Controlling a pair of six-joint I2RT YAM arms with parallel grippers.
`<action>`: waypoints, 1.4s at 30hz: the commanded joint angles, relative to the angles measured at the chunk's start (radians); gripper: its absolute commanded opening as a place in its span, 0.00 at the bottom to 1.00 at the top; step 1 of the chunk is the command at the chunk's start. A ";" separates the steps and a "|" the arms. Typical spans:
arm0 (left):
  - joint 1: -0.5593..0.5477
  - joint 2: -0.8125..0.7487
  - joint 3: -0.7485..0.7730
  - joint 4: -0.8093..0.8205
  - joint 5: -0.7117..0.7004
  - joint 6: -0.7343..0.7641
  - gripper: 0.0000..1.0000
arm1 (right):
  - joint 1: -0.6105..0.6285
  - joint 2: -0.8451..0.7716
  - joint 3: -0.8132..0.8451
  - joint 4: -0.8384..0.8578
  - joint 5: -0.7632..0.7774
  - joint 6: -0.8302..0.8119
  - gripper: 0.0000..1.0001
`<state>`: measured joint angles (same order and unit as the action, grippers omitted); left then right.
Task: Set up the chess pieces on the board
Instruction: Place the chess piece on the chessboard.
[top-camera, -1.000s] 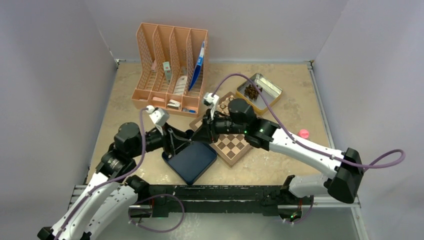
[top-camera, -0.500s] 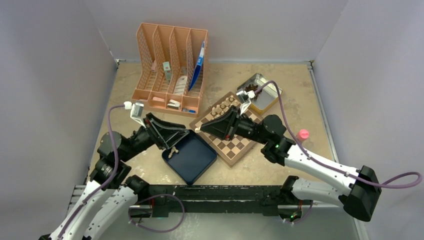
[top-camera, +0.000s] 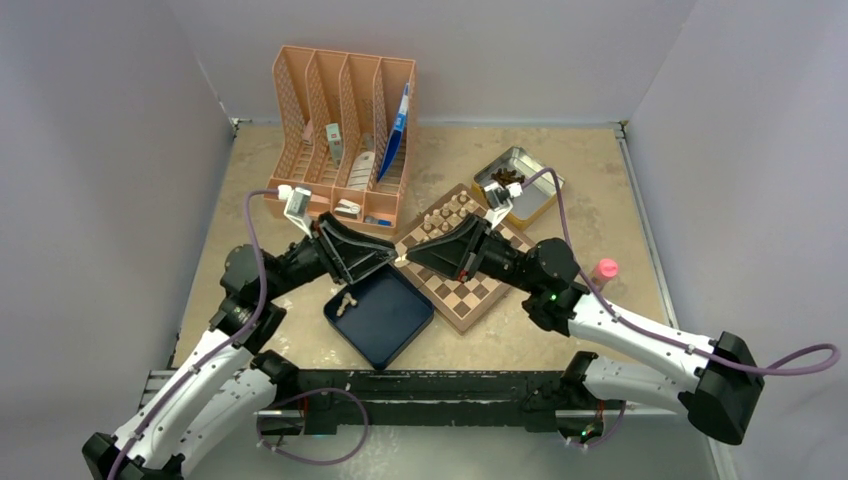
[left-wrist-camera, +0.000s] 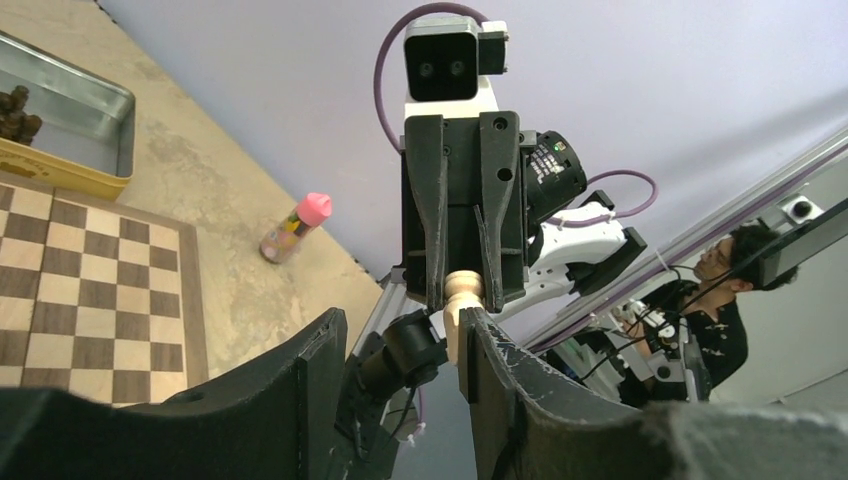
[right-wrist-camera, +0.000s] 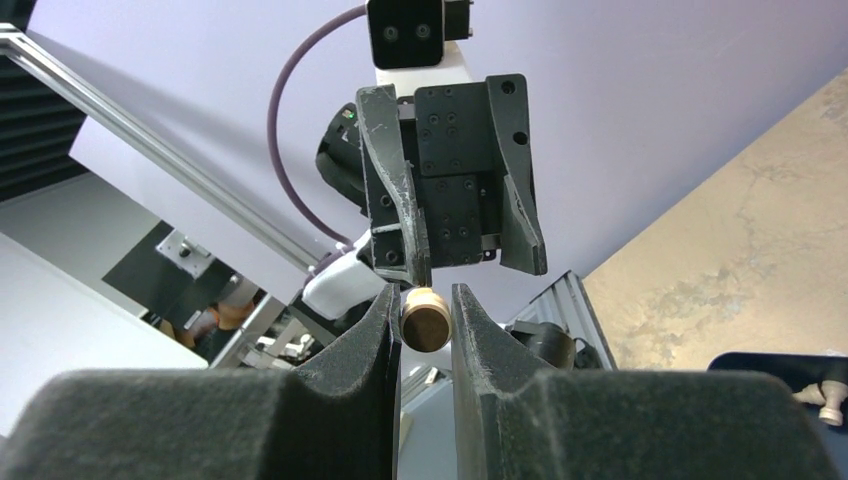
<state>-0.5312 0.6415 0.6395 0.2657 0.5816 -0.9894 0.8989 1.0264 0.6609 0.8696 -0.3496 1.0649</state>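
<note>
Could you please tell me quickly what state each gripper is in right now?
Left gripper: open, its fingers either side of the pale chess piece, not clamped on it.
Right gripper: closed, holding that chess piece.

A mottled beige table is seen. A salmon-pink file organizer is stood at its far left. A wooden chessboard is laid cornerwise near the middle, and a dark blue tray is set just beside its near left edge. A metal tin is placed by the board's far side, and a small pink-capped bottle is stood toward the right edge.
</note>
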 joint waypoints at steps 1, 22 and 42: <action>-0.001 0.006 -0.035 0.175 0.058 -0.052 0.45 | 0.000 -0.029 0.007 0.078 0.064 0.035 0.11; -0.002 0.020 -0.064 0.235 0.071 -0.043 0.50 | -0.002 0.060 -0.006 0.116 0.137 0.146 0.09; -0.001 -0.017 0.009 0.017 -0.069 0.128 0.00 | -0.008 0.075 -0.054 0.109 0.150 0.157 0.18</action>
<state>-0.5327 0.6449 0.5777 0.3687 0.5720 -0.9554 0.9009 1.1210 0.6250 0.9592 -0.2226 1.2362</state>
